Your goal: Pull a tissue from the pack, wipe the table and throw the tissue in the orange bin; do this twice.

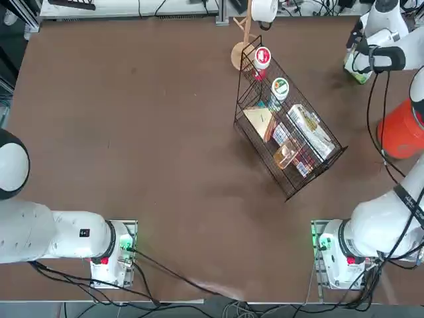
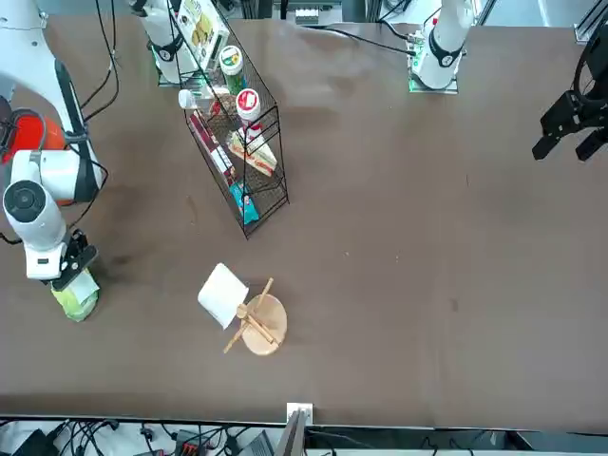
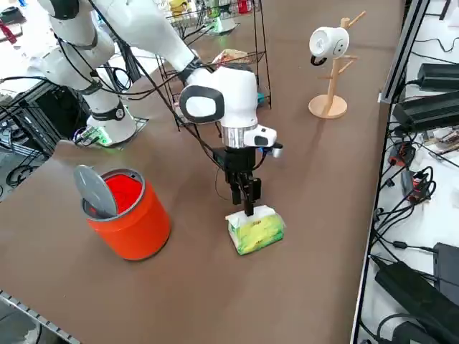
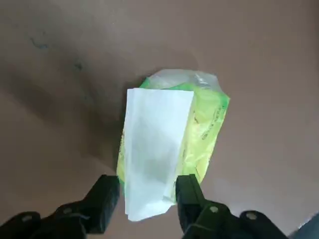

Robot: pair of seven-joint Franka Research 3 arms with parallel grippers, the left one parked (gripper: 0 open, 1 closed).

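Observation:
The green pack (image 4: 207,124) lies on the dark-brown table (image 1: 132,132) near its far right corner, also seen in the right side view (image 3: 256,229) and the front view (image 2: 76,296). A white tissue (image 4: 154,144) sticks up out of its top. My right gripper (image 4: 148,196) points down at a slant over the pack (image 3: 247,204). It is open, with one finger on each side of the tissue's upper edge, close to it. The orange bin (image 3: 129,211) stands on the table beside the pack, a hand's width or so nearer the robot (image 1: 401,129).
A grey swing lid (image 3: 97,190) tilts in the bin's mouth. A black wire basket (image 1: 288,132) with snack packets and a red-lidded and a green-lidded cup lies mid-table. A wooden mug stand (image 1: 242,53) with a white mug stands at the far edge.

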